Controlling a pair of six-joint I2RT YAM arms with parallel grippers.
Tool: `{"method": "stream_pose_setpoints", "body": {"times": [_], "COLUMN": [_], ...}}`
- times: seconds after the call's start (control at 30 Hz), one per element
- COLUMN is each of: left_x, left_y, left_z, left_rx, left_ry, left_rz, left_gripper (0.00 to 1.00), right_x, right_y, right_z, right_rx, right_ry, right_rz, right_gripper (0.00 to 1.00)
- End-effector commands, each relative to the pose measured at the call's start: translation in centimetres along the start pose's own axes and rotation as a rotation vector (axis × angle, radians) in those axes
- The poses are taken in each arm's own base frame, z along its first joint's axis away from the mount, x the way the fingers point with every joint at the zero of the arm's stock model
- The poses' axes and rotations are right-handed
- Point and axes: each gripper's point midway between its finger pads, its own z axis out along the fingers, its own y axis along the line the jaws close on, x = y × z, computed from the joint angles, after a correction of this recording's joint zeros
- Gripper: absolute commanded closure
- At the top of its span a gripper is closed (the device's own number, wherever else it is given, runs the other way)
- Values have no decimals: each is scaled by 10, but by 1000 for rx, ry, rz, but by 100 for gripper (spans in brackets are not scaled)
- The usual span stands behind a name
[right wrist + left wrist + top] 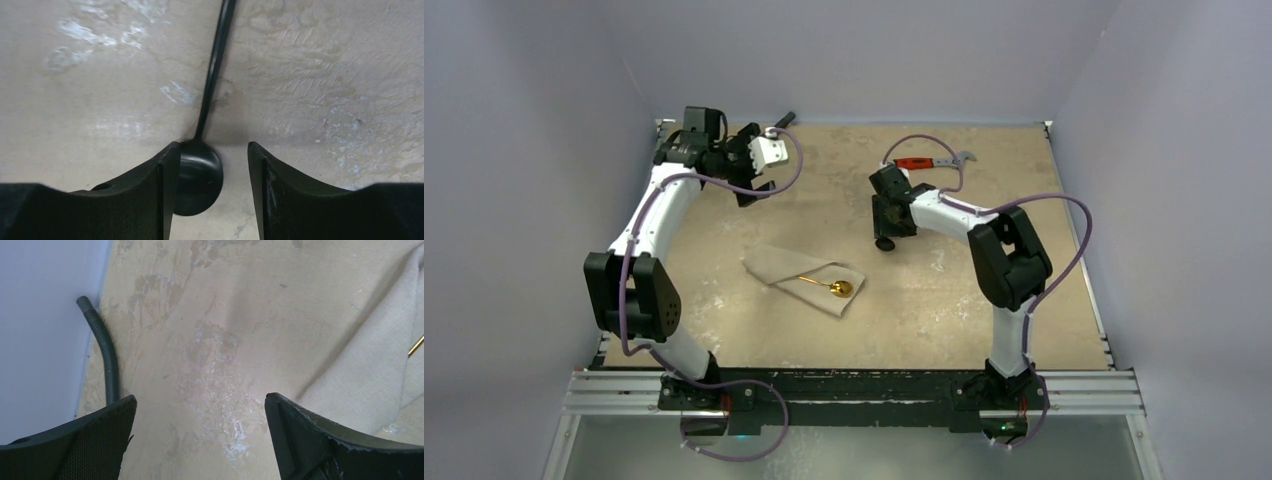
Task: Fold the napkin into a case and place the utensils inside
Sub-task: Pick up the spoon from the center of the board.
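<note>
The beige napkin lies folded mid-table, and its edge shows in the left wrist view. A gold spoon rests on it, bowl toward the right; a tip of its handle shows at the frame edge. My left gripper hangs open over bare table at the back left, nothing between its fingers. My right gripper is low over the table right of the napkin, jaws apart. A black spoon lies flat between them, its bowl against the left finger, handle pointing away.
A red-handled silver wrench lies at the back behind the right arm. A curved black hose runs along the back wall by the left corner. Grey walls close the table on three sides.
</note>
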Motion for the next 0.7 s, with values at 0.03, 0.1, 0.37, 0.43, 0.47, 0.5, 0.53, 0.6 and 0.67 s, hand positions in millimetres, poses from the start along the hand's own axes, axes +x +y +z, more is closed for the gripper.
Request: {"method": "stream_pose_setpoints", "body": {"times": [0.03, 0.1, 0.37, 0.43, 0.47, 0.5, 0.53, 0.6, 0.67], "left_x": [-6, -9, -13, -11, -11, -12, -10, -12, -10], "left_y": [25, 27, 22, 21, 22, 20, 17, 6, -10], "left_z": [-17, -19, -24, -23, -23, -22, -20, -17, -13], "left_rx": [-129, -130, -142, -144, -147, -141, -125, -80, -28], "left_ry": [17, 17, -4, 0, -3, -8, -10, -33, -57], "left_rz": [-18, -32, -44, -56, -66, -67, -66, -51, -26], "left_gripper": [1, 1, 1, 1, 1, 2, 1, 1, 2], "right_x": [-8, -10, -9, -7, -6, -6, -9, -21, -34], "right_y": [-1, -2, 5, 3, 2, 2, 2, -2, 3], "right_z": [7, 12, 27, 28, 28, 28, 26, 18, 3], "right_rx": [0, -2, -22, -14, -13, -12, -13, 8, -20], "right_ry": [-53, -57, -49, -48, -47, -50, -58, -100, -135], "right_rz": [10, 13, 9, 7, 6, 6, 7, 5, 0], "right_gripper": [46, 47, 64, 81, 89, 98, 100, 100, 100]}}
